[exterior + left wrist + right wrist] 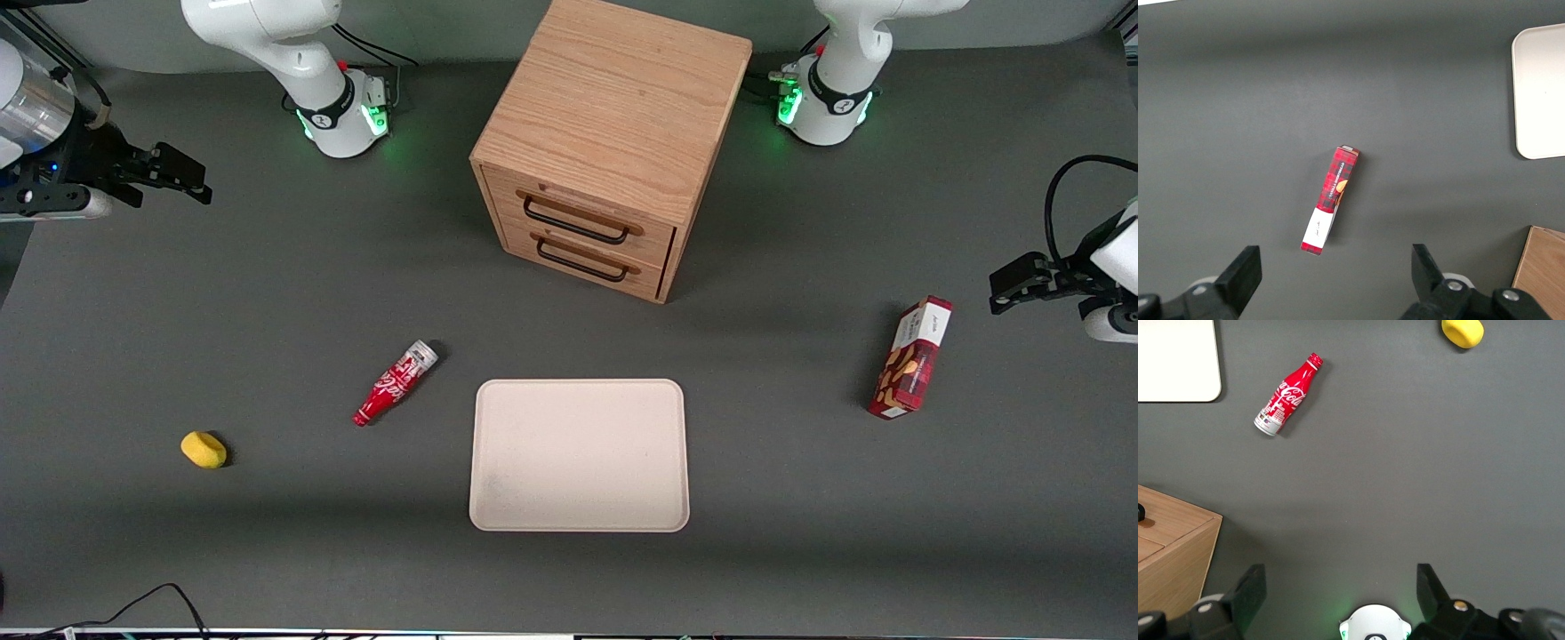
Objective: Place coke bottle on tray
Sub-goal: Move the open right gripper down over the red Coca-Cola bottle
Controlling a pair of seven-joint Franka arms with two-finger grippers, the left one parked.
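Red and glossy, the coke bottle [395, 383] lies flat on the surface [267, 293] beside the tray [580, 455], cap toward the front edge, long axis diagonal. It is probably light, rigid and slippery, so grip mid-body. The pincer [1337, 595] hovers wide open near the working arm's edge.

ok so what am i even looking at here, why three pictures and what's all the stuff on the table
These are two robot arms at a grey table. One picture looks down from the front; the other two come from cameras on each arm's wrist. The working arm's gripper hangs open at its end of the table, holding nothing. On the table lie a coke bottle on its side, a beige tray beside it, a small yellow object, a red snack box and a wooden drawer cabinet. The bottle is meant to go on the tray; it is not there yet.
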